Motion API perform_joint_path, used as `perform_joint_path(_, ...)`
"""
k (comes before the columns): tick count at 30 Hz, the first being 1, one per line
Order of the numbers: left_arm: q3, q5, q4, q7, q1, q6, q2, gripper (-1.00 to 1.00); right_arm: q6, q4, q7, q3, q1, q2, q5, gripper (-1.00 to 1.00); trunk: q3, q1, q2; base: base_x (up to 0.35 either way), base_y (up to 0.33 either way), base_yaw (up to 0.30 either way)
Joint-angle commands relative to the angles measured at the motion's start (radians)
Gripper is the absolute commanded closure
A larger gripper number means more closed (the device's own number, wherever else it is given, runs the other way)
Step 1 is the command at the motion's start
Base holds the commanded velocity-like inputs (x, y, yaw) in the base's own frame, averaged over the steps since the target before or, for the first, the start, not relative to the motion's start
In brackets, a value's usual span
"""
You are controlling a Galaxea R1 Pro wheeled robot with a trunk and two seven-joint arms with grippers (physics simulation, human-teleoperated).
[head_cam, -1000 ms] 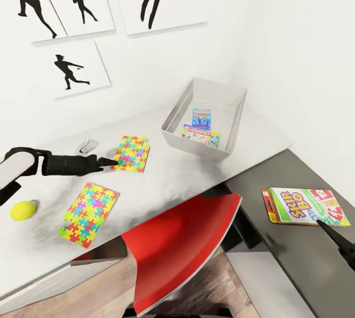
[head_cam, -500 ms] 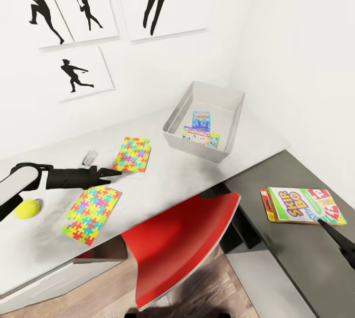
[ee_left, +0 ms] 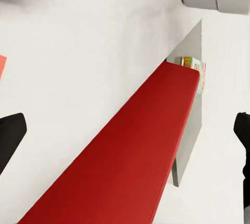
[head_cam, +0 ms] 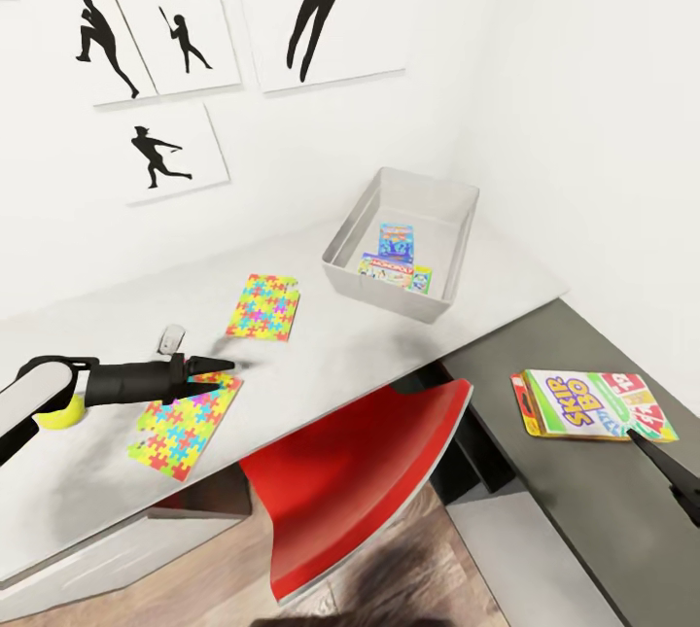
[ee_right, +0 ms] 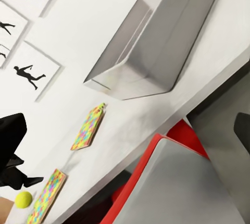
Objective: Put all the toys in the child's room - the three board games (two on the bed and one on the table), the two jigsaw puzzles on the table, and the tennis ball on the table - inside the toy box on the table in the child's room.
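My left arm: stretched low across the table (head_cam: pixel 389 335), forearm nearly level, left gripper (head_cam: pixel 226 369) pointing toward the far corner.
Left jaws: in the left wrist view the fingers (ee_left: pixel 10 138) stand wide apart at the frame's two edges, with nothing between them.
Just under the left tips: the near jigsaw puzzle (head_cam: pixel 185 421), its upper corner beneath my fingertips; I cannot tell whether I touch it.
Ahead of the left tips: the far jigsaw puzzle (head_cam: pixel 262 307), flat on the table, apart from me.
Behind my left wrist: the tennis ball (head_cam: pixel 58 413), partly hidden by my forearm.
Beside the left gripper: a small grey object (head_cam: pixel 171 340) on the table, too blurred to name.
Farther ahead: the toy box (head_cam: pixel 457 219) by the wall corner, with the blue board game (head_cam: pixel 396 241) and the white-green board game (head_cam: pixel 394 271) lying in it.
My right arm: reaching in low from the side, right gripper (head_cam: pixel 649 444) aimed at the dark lower wing.
Right jaws: spread open, I think, as the right wrist view shows only dark finger edges far apart.
At the right tips: the SKIP-BO board game (head_cam: pixel 593 404), flat on the dark wing, its near edge just by my fingertip.
In the way: the red chair (head_cam: pixel 360 481) pushed up between my two arms, its back under the table edge.
Since a second ago: my left gripper has drawn back from the far puzzle to the near one.
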Motion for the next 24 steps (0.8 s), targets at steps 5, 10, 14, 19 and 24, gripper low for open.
perform_joint_path(5,-0.001,-0.008,0.009,-0.01,0.0,-0.002,0.001,-1.0,0.009,0.0,0.003,0.001,-0.001,0.001,0.0,-1.0,0.02,-0.015,0.027,0.0,0.0,0.0)
perform_joint_path(10,-0.001,-0.009,0.011,-0.009,0.0,-0.003,-0.001,-1.0,0.009,-0.001,0.004,0.0,-0.001,0.001,0.0,-1.0,0.044,-0.034,0.062,0.0,0.0,0.0)
perform_joint_path(14,-0.002,-0.008,0.011,-0.009,0.0,-0.003,-0.002,-1.0,0.009,-0.001,0.004,-0.001,-0.001,0.001,0.0,-1.0,0.063,-0.05,0.09,0.0,0.0,0.0)
perform_joint_path(19,-0.002,-0.011,0.011,-0.009,0.0,-0.003,-0.008,-1.0,0.002,-0.001,0.005,-0.002,-0.001,0.001,0.0,-1.0,0.087,-0.069,0.125,0.0,0.0,0.0)
perform_joint_path(24,-0.006,-0.011,0.01,-0.009,0.001,-0.003,-0.01,-1.0,-0.009,-0.001,0.006,-0.004,-0.001,0.002,0.0,-1.0,0.111,-0.088,0.16,0.0,0.0,0.0)
